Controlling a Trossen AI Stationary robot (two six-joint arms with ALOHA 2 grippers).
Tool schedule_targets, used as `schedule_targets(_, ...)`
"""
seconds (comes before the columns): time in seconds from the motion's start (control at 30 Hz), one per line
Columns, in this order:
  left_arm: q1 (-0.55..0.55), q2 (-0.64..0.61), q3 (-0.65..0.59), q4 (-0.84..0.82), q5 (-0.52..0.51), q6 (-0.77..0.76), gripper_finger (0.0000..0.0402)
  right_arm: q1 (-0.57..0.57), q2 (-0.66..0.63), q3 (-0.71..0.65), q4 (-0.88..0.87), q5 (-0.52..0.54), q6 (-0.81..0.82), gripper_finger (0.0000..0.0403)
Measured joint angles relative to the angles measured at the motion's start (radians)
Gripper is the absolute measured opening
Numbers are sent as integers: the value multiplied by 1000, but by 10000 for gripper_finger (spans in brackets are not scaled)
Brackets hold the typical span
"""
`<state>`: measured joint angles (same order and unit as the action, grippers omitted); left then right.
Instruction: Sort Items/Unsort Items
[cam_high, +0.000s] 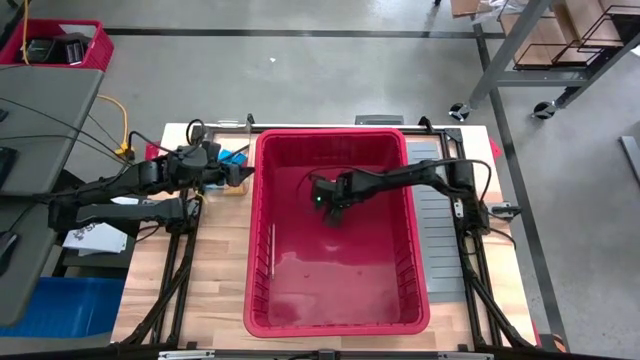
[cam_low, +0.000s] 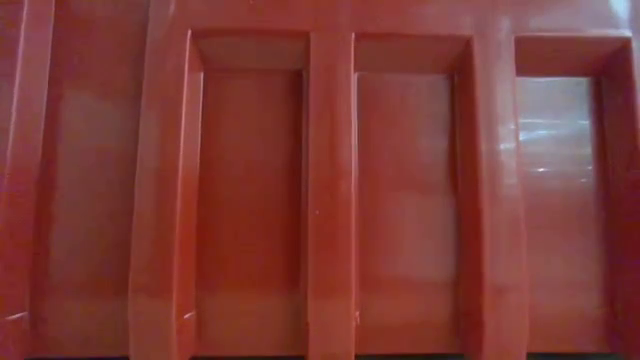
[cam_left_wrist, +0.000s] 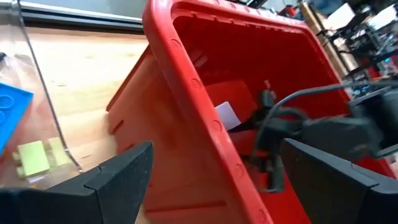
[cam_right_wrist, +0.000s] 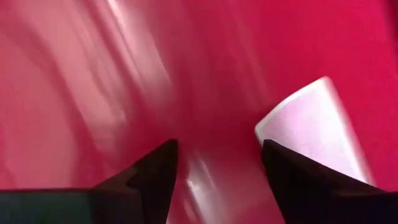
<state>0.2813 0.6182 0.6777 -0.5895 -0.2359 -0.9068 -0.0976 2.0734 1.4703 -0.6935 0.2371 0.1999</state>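
Note:
A large red bin (cam_high: 262, 300) fills the middle of the table. My right gripper (cam_high: 325, 200) reaches down into it and stands open above the bin's floor (cam_right_wrist: 217, 149). A white flat piece (cam_right_wrist: 314, 130) lies on that floor just beside one finger, untouched; it also shows in the left wrist view as the white piece (cam_left_wrist: 227, 115). My left gripper (cam_high: 238, 175) is open (cam_left_wrist: 217, 186) outside the bin's left wall (cam_left_wrist: 180, 93). A blue piece (cam_left_wrist: 9, 106) and yellow-green pieces (cam_left_wrist: 34, 157) lie in a clear tray beside it. Other items show off the table, such as a red bin with black things and a blue bin at the left.
The low view shows only the bin's ribbed red wall (cam_low: 330, 200). The clear tray (cam_high: 222, 160) with the blue piece (cam_high: 235, 157) sits on the wooden table at the bin's far left corner. Cables and arm frames run along both table sides.

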Motion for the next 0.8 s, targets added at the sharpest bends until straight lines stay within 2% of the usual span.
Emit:
schedule_targets(0.17,-1,0,0,13,1,-46,346,-24,29,4,-61,33,2,223)
schedule_targets(0.27,-1,0,0,14,1,-59,346,-36,36,5,-58,62,-42,205)
schedule_targets(0.37,-1,0,0,16,2,-69,346,-55,40,5,-58,55,-75,151)
schedule_targets(0.5,-1,0,0,16,5,-79,346,-74,47,4,-66,78,-102,31)
schedule_targets(0.53,-1,0,0,16,6,-80,346,-76,47,4,-67,92,-112,17)
schedule_targets(0.8,-2,0,0,20,0,-68,346,-33,11,129,-218,111,-134,1)
